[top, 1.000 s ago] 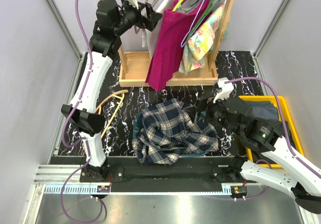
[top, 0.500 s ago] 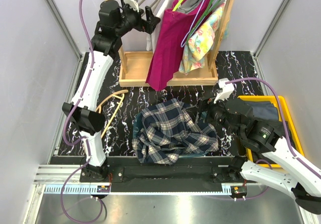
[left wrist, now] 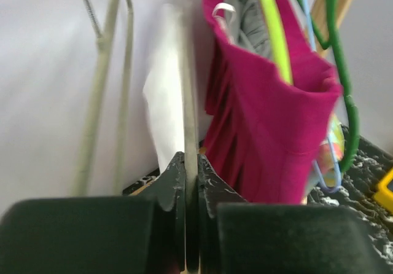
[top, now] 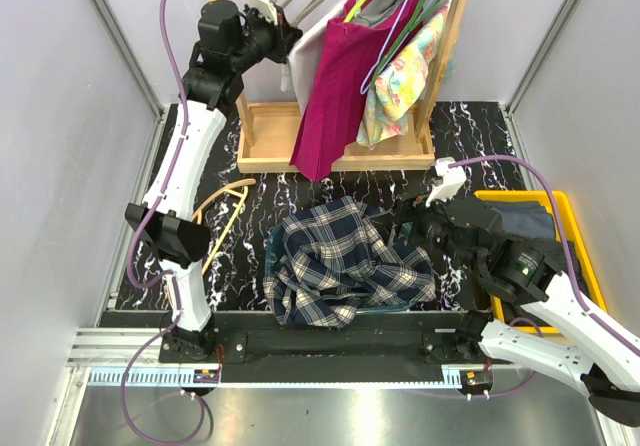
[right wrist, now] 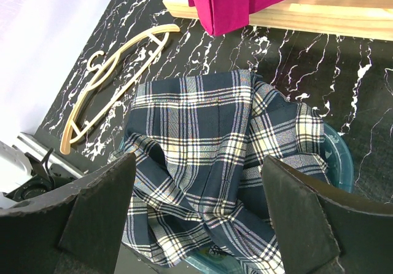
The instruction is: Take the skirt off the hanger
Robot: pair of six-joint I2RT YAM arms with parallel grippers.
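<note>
**Left gripper clamped at the rack, right gripper spread over the plaid pile**

Your left gripper [top: 288, 41] is raised to the left end of the wooden rack [top: 262, 136]. Its jaws are pressed together on a thin pale strip at the edge of the white skirt [top: 305, 61]. In the left wrist view the strip runs straight up from between the fingertips [left wrist: 191, 160], with the white skirt [left wrist: 163, 102] just to its left. You cannot tell from either view whether that strip is cloth alone or part of the hanger. The skirt hangs on the rack beside bare grey wire hangers [left wrist: 101, 71] and touches the magenta garment [left wrist: 264, 139] on its other side.

The magenta garment [top: 335, 86] hangs on a lime-green hanger [left wrist: 270, 34], and a floral garment [top: 400, 81] hangs further right.

Your right gripper [top: 400, 221] hovers well above the black marbled table [top: 480, 136]. Its jaws are spread wide and hold nothing. Its wrist camera looks between the fingers [right wrist: 98, 212] down onto a plaid garment [right wrist: 209, 139] heaped in a teal basin [right wrist: 341, 157]. From above, the plaid garment [top: 340, 261] lies at the near middle of the table.

A wooden hanger [top: 222, 216] lies flat on the table left of the basin, apart from it. A yellow tray [top: 580, 236] with dark cloth [top: 530, 221] in it sits at the right edge, behind the right arm.
</note>
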